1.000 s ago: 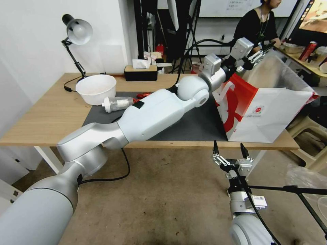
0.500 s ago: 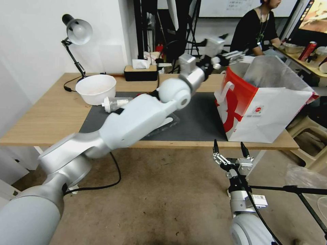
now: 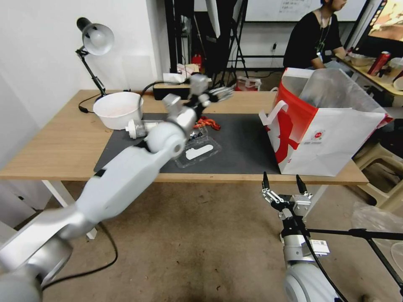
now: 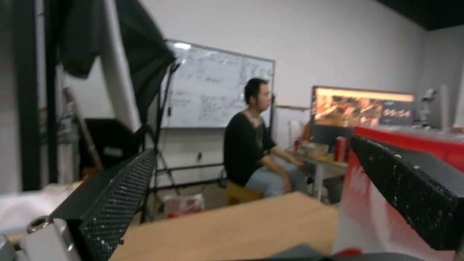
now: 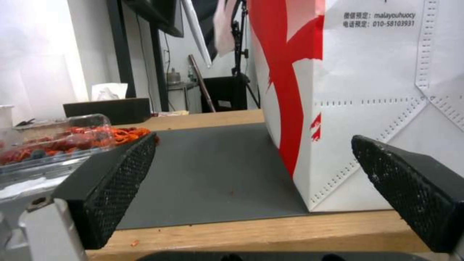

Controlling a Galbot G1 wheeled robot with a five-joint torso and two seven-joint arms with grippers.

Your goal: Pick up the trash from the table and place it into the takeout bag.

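Red scraps [image 3: 207, 123] lie at six o'clock beneath the empty, spread left claw [image 3: 221, 92]; right claw [image 3: 283, 184] idles open. A hasty descent could scatter them across the table [image 3: 54, 142].

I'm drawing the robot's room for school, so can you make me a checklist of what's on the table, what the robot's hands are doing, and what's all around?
Surface: wooden table with a dark grey mat.
Job's things: takeout bag upright at the mat's right end, mouth open; white bowl, lying bottle, clear clamshell and red scraps not yet bagged.
Clutter: tissue box and desk lamp at the back.
Hands: left hand open, empty, in the air above the mat near the scraps; right hand open, low before the table's front edge.
Cables: black cable on the floor; lamp cord on the table.
Surroundings: seated person behind, whiteboard, tripod at right.
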